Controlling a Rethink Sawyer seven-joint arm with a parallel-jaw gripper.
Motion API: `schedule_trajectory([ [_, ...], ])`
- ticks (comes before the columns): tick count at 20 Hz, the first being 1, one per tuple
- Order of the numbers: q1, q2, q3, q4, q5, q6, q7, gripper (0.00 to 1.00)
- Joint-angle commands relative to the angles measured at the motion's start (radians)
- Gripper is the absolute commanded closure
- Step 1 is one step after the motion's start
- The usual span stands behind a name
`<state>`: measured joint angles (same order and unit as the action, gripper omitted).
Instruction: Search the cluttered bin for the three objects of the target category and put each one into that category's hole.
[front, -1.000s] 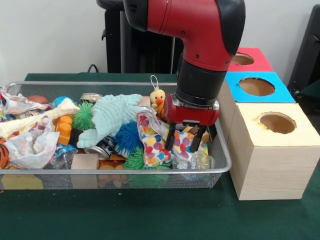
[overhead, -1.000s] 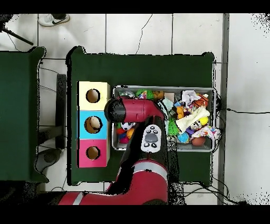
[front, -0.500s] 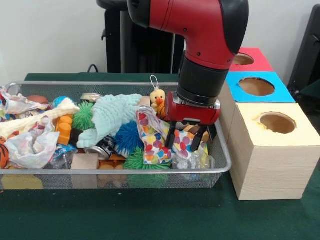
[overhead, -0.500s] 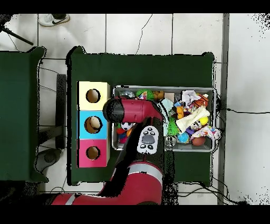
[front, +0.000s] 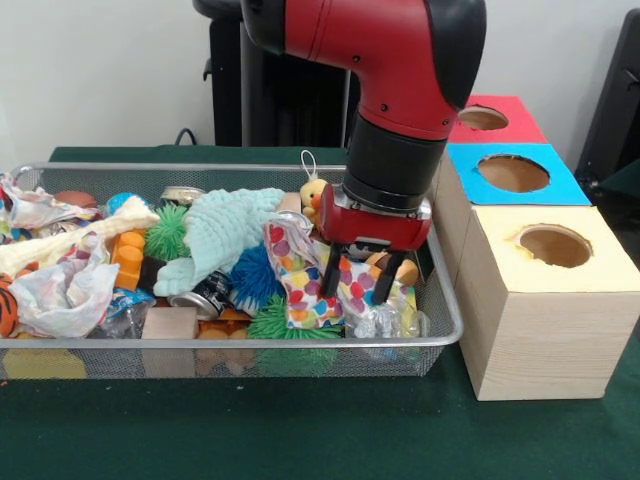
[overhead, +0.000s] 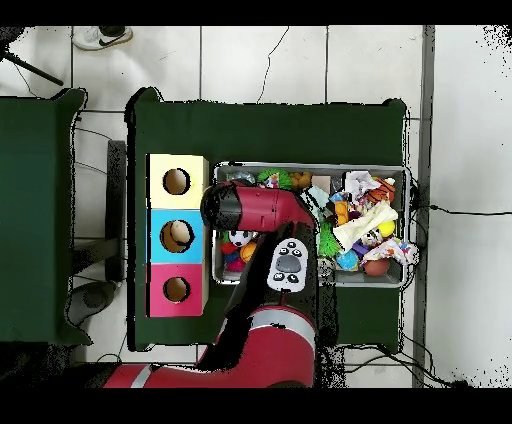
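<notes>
Gripper: fingers spread apart, lowered into the bin at its box-side end, straddling a spotted cloth; nothing is seen clamped between them. Contents just beside it: crinkled clear wrapper, orange piece behind the fingers, yellow chick behind the wrist, blue spiky ball, green spiky ball, can, pale green cloth. Step judged in hand: the search-and-pick stage, the cloth or something under it being addressed. Next move judged to call for closing on one item only, lifting clear of the mesh rim, then carrying across to the boxes: yellow box nearest, blue box next, red box farthest. Target category is not stated, so the task's objects cannot be singled out in the heap; something pale is seen inside the blue box's hole from overhead. Hidden: the gripper is covered by the arm overhead; whatever lies beneath the cloth cannot be made out.
</notes>
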<state>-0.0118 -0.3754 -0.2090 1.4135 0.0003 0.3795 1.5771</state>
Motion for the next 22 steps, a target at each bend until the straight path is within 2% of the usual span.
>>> schedule_trajectory([
  [1,-0.024,0.023,0.034,0.026,0.037,-0.021,0.216,0.0],
  [3,-0.004,0.035,0.014,0.018,0.043,-0.015,0.238,0.0],
  [22,0.043,0.07,-0.008,0.021,0.094,-0.055,0.28,0.0],
])
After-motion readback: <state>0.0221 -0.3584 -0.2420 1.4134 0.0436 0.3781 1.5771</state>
